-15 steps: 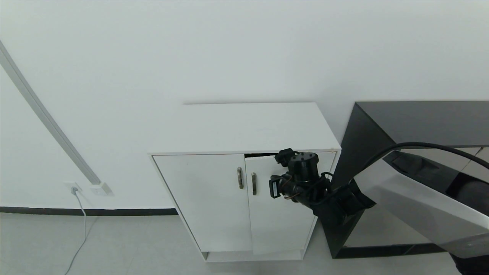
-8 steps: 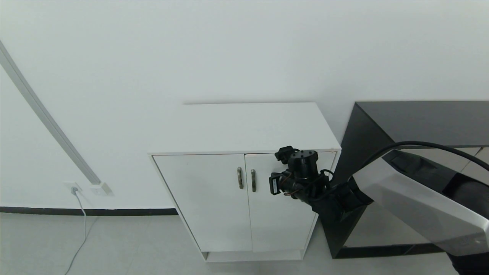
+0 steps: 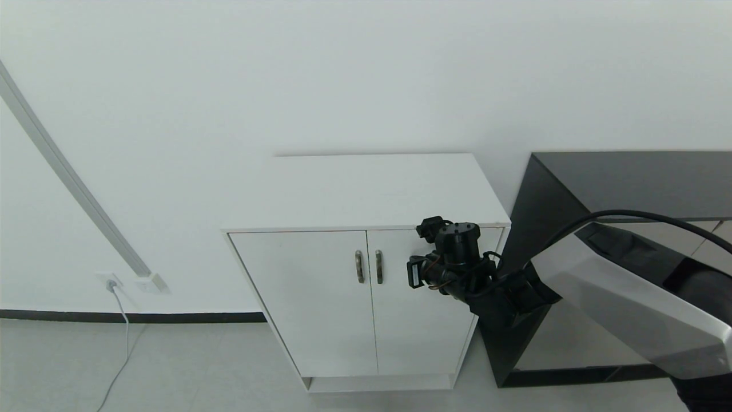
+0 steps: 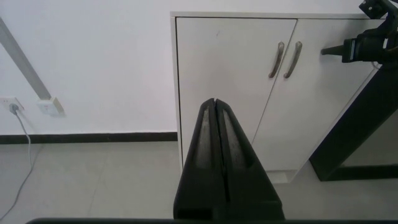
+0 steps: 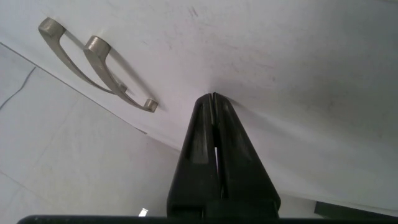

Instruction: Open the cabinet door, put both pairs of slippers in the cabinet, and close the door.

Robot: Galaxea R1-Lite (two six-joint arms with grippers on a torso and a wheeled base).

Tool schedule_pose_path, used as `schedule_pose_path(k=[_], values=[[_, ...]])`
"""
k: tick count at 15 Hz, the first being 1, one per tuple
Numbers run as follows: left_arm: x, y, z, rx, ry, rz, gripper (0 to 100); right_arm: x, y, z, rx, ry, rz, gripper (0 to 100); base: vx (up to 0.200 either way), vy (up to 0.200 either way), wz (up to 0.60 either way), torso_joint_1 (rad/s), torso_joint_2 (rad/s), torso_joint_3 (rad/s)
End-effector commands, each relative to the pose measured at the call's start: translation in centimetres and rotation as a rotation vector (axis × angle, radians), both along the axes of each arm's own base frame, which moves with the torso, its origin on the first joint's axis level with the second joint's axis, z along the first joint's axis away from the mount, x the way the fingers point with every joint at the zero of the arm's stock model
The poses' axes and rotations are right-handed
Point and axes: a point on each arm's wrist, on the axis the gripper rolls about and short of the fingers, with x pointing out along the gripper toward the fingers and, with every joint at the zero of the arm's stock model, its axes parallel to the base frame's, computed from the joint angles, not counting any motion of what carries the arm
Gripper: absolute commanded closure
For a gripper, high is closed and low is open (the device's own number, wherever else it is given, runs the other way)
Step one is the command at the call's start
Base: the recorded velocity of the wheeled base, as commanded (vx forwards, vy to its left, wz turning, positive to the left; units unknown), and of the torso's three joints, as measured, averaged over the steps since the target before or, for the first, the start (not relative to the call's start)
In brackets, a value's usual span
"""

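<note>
A white two-door cabinet [image 3: 366,194] stands against the wall with both doors closed. Its two metal handles [image 3: 369,266] sit side by side at the middle seam. My right gripper [image 3: 413,272] is shut, and its tip rests against the upper face of the right door [image 3: 417,332], to the right of the handles. In the right wrist view the shut fingers [image 5: 214,98] touch the white door panel, with the handles [image 5: 93,62] off to one side. My left gripper [image 4: 215,102] is shut on nothing and is held back from the cabinet [image 4: 236,93], in front of its left door.
A black glossy sideboard [image 3: 600,183] stands right beside the cabinet. On the left wall are a socket with a cable [image 3: 111,283] and a slanted grey conduit [image 3: 68,177]. Bare grey floor [image 3: 171,366] lies in front of the cabinet.
The right door was ajar a second ago and has swung shut. My right gripper moved with it toward the cabinet front.
</note>
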Motion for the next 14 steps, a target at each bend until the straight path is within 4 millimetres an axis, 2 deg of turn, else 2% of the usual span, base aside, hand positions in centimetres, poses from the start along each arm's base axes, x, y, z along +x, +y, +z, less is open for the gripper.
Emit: schedule_pose_path(k=[1, 11, 14], values=[[0.0, 0.0, 0.0, 0.0, 0.001, 0.001, 100, 0.0, 0.0, 0.0, 0.0, -0.001, 0.0, 100, 0.0, 0.0, 0.0, 0.0, 0.0, 0.0], [0.0, 0.0, 0.0, 0.0, 0.001, 0.001, 100, 0.1, 0.1, 0.2, 0.005, -0.009, -0.001, 100, 0.0, 0.0, 0.0, 0.0, 0.0, 0.0], [0.0, 0.0, 0.0, 0.0, 0.001, 0.001, 100, -1.7, -0.5, 1.5, 0.004, -0.008, 0.01, 100, 0.0, 0.0, 0.0, 0.0, 0.0, 0.0]])
